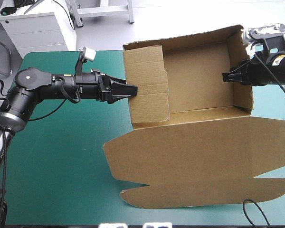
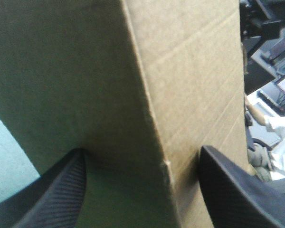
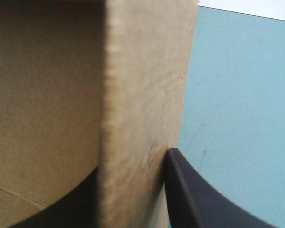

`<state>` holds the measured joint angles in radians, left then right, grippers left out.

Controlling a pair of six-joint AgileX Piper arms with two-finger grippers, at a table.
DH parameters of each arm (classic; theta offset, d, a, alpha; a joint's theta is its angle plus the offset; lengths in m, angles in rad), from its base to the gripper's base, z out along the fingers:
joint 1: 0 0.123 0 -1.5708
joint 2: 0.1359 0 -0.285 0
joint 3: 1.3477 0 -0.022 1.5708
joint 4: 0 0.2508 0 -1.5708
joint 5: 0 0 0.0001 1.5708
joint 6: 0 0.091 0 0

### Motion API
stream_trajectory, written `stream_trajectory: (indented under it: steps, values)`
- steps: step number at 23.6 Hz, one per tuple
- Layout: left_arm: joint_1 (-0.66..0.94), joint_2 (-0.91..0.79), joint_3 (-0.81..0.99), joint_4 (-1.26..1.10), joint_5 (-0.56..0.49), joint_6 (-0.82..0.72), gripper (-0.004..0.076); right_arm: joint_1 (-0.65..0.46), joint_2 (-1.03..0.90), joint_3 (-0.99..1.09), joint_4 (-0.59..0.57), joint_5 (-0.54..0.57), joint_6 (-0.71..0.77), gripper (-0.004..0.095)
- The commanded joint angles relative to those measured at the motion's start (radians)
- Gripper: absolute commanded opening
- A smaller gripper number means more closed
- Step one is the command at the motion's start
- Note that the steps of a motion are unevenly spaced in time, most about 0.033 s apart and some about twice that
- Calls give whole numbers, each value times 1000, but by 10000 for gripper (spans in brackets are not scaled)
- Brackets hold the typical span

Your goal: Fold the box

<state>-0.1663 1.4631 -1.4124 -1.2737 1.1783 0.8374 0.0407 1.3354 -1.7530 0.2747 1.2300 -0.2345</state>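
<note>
We have the box [image 1: 194,80] on the counter [image 1: 61,166] between the tools, walls up, lid [image 1: 199,152] flat. The left tool [image 1: 132,89] is open, straddling the left wall's fold; the right tool [image 1: 226,77] is clamped on the right wall. We judge the board light, stiff, creasable: hold wall edges. Wrist views show finger gaps; only the high view shows the lid.

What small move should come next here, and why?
Probably push the left tool inward, tucking the left flap down into the box. The flap slants over the floor, untucked, its fold straddled by that open tool, while the right tool is shut on the right wall.
</note>
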Motion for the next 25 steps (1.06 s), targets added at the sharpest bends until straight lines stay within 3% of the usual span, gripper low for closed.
stream_trajectory:
  steps: [1, 7, 12, 19, 21, 25]
  values:
    - [-59, -39, -83, 53, -104, -79, 486, -5, -24, -27, 51, -83, 35, -18]
    - [-193, -39, -251, 470, -257, -361, 484, -5, -23, -27, 57, -111, 82, -18]
    - [-311, -22, -354, 858, -267, -610, 482, -5, -23, -27, 144, -133, 86, -18]
    - [-370, -14, -370, 1120, -285, -837, 475, -5, -22, -27, 217, -142, 77, -18]
    - [-370, -14, -370, 1122, -305, -868, 404, -5, -22, -27, 214, -138, 71, -17]
    - [-378, -14, -370, 1119, -333, -827, 70, 10, 8, -27, 183, -94, 67, -16]
